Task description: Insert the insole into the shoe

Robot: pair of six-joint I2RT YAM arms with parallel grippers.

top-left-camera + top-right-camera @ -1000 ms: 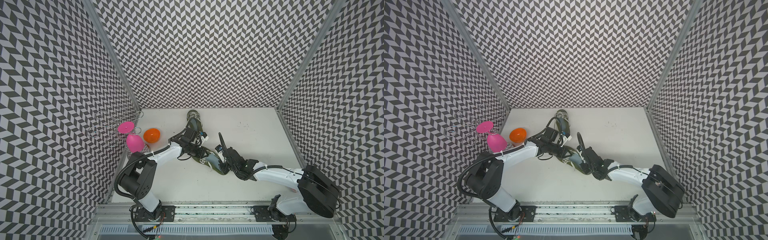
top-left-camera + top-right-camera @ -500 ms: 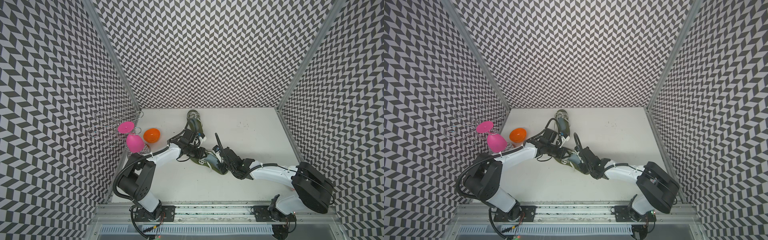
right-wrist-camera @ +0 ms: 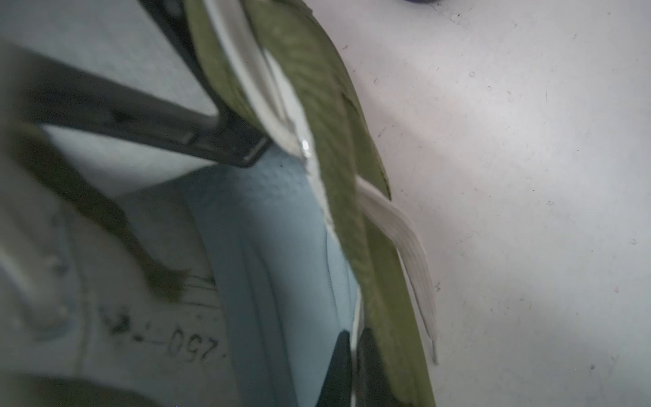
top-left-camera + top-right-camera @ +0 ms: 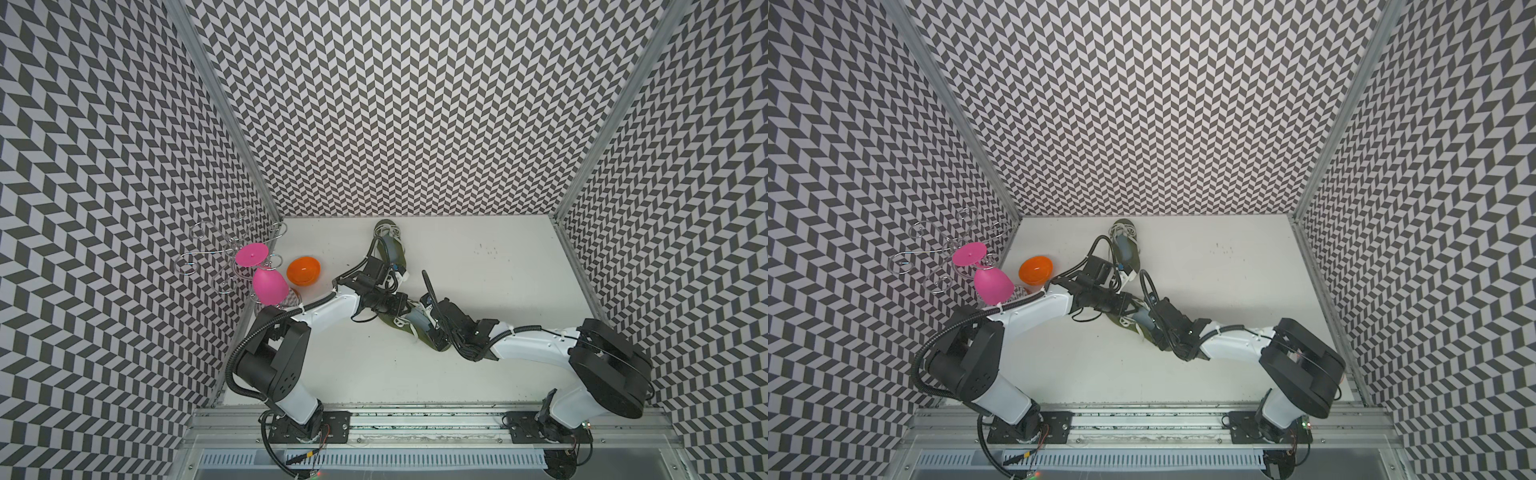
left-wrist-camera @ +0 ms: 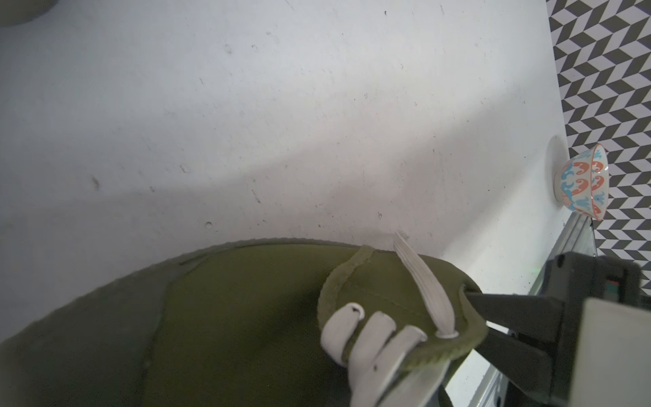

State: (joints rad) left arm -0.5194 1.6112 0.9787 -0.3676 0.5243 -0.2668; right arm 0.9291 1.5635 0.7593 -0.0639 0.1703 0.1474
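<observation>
Left end effector [image 4: 409, 309] is clamped on the lace flap of the olive shoe [image 5: 246, 317]; right end effector [image 4: 431, 326], closed, reaches into it over the pale blue insole [image 3: 267, 246], which lies mostly within. Seating it flat and releasing likely remain.

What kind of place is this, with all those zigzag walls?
Likely a robot test booth, not a home: patterned walls box in a white table, and two arms are bolted to a metal rail.

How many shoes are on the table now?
2. One olive shoe lies by the back wall; the second shoe sits in the middle. Others may be hidden.
</observation>
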